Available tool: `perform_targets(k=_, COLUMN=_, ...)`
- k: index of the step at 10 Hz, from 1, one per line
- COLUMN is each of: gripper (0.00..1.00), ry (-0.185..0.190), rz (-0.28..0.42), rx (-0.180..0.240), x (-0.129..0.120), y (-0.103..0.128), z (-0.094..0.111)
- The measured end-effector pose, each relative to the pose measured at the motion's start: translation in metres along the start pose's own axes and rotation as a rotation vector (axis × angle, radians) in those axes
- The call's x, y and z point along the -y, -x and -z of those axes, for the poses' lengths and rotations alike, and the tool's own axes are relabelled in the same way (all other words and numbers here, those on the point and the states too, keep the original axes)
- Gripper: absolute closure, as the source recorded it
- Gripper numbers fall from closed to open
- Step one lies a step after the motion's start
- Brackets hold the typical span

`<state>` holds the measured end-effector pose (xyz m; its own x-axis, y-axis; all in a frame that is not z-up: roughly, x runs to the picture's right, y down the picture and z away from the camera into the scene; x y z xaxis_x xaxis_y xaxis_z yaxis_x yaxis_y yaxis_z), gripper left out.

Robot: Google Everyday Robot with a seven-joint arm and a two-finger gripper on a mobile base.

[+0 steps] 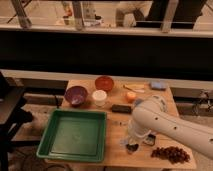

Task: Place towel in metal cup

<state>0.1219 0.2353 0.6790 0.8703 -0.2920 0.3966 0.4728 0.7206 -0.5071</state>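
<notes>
My white arm (165,127) reaches in from the right over the wooden table (115,155). The gripper (132,145) hangs low at the table's front, right of the green tray. A small dark round thing (132,148) directly under it looks like the metal cup. A pale bit shows at the gripper's left side; I cannot tell whether it is the towel. A blue folded thing (158,85) lies at the back right corner.
A green tray (75,135) fills the front left. Behind it stand a purple bowl (76,95), a white cup (99,97) and an orange bowl (104,82). An orange object (131,96) and a dark flat object (121,108) lie mid-table. Grapes (172,153) lie front right.
</notes>
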Motion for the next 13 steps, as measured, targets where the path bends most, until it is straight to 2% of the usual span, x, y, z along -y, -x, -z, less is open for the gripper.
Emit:
perform_targets(k=9, gripper=0.2, ry=0.013, rz=-0.018, rx=-0.004, x=0.002, y=-0.003, z=-0.001)
perform_targets(k=12, gripper=0.2, ry=0.01, rz=-0.03, rx=-0.004, x=0.004, y=-0.006, z=-0.025)
perform_targets(k=13, gripper=0.2, ry=0.01, rz=-0.034, rx=-0.004, x=0.004, y=-0.007, z=-0.027)
